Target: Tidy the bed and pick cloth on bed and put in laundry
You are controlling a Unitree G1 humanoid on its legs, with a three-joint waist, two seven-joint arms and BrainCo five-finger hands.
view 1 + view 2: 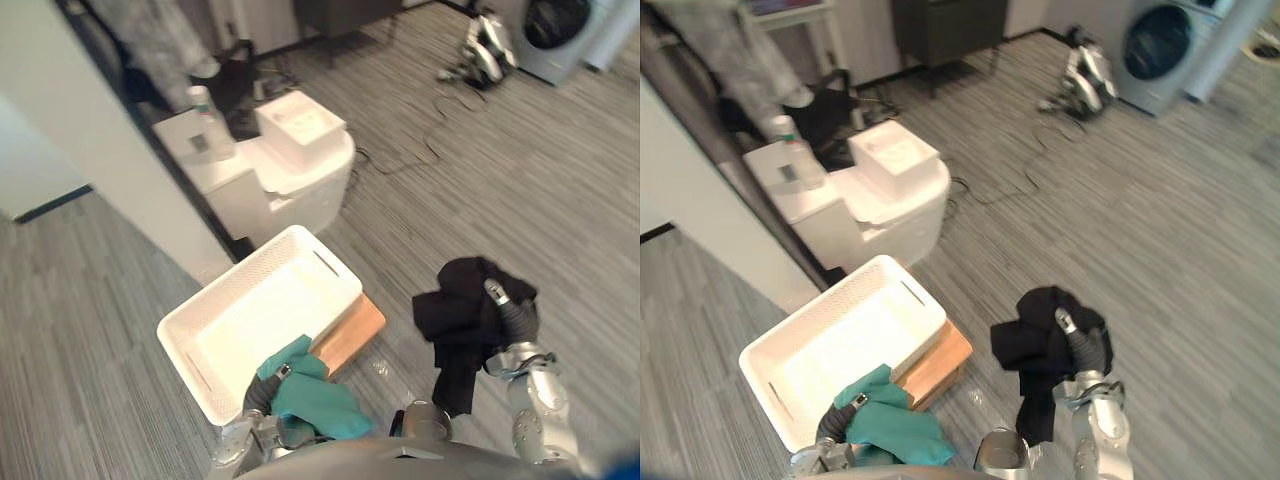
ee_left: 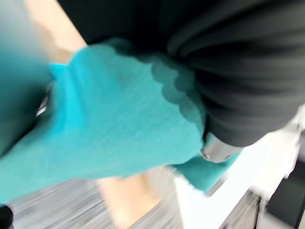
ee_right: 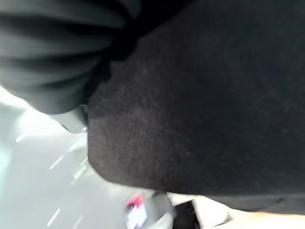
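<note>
A white laundry basket point(image 1: 330, 258) with perforated walls stands on the floor, resting on a wooden board point(image 1: 356, 333). Nothing lies inside it. My left hand point(image 1: 263, 388) is at the basket's near corner, shut on a teal cloth point(image 1: 322, 402) that bunches over the hand and hangs below it. The same teal cloth point(image 2: 119, 124) lies against the hand's dark cover in the left wrist view. My right hand point(image 1: 510, 318) is raised over the floor to the right of the basket, shut on a crumpled black cloth point(image 1: 455, 308) that dangles from it and covers the fingers point(image 3: 200, 95).
A white cabinet-like unit point(image 1: 290, 175) with a bottle point(image 1: 205, 115) on it stands beyond the basket. A white wall panel point(image 1: 100, 150) runs along the left. A washing machine point(image 1: 560, 30) and a small device point(image 1: 488, 52) with a cable point(image 1: 420, 150) sit far right.
</note>
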